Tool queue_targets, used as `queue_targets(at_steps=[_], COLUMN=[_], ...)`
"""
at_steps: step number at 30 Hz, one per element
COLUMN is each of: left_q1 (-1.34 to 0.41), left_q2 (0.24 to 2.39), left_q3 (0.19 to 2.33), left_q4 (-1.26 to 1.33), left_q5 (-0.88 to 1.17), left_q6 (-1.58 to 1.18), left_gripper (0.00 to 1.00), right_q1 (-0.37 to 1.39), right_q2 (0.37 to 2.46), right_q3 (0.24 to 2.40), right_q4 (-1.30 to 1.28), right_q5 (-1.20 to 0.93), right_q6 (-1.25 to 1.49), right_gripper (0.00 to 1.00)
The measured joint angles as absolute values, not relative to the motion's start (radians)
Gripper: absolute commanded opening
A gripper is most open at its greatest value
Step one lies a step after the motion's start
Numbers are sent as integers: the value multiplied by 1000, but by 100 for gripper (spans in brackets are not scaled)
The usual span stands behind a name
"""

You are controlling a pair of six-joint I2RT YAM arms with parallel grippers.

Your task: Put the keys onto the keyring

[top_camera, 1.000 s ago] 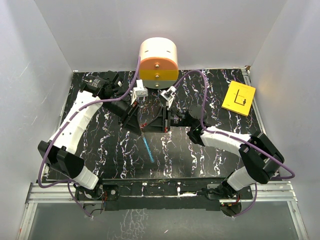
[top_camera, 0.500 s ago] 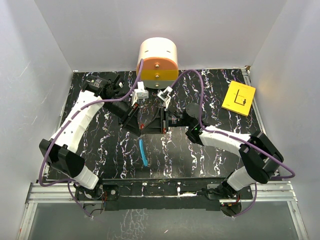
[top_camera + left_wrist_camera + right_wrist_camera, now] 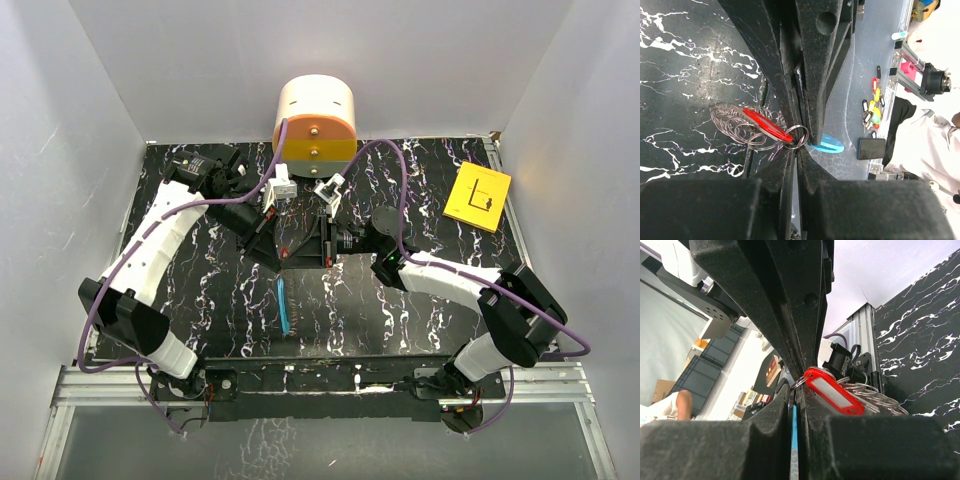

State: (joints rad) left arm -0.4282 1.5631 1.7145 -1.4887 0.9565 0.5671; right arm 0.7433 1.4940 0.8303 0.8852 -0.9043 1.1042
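- The left claw (image 3: 793,159) is clenched, and the right claw (image 3: 793,399) is clenched too; their tips meet nose to nose above the middle of the tabletop (image 3: 215,300)
- Exactly at the meeting point sits a small wire ring (image 3: 799,136). The red key (image 3: 767,125) goes out from it to one side, with a bunch of wire rings (image 3: 735,125) against its other end. Which claw really pinches the small wire ring, I cannot tell
- The keyring (image 3: 283,306), a blue band with a pale ribbed part, shows in the top view just on the near side of the claws; whether it hangs from them or lies on the tabletop, I cannot decide
- I judge that I am in the threading step: the red key is presented between the claws, but I see no sure joint between it and the keyring
- The next move, I think, asks one claw to hold the small wire ring fixed while the other makes a very small, slow turn to feed it on; both parts are tiny, so a slip is easy
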Motion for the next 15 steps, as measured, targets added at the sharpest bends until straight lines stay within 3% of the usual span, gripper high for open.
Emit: queue_targets(at_steps=[5,15], left_q1=[-428,-433], left_q2=[1559,1559], left_q3=[1714,1715], left_q4=[-1488,-1475], left_q5=[954,916], left_q6=[577,602], left_gripper=[0,0], right_q1=[744,753], right_q2=[1493,1465], right_q3=[830,828], right_q4=[885,812], right_q5=[-899,-849], right_q6=[1102,1062], right_gripper=[8,23])
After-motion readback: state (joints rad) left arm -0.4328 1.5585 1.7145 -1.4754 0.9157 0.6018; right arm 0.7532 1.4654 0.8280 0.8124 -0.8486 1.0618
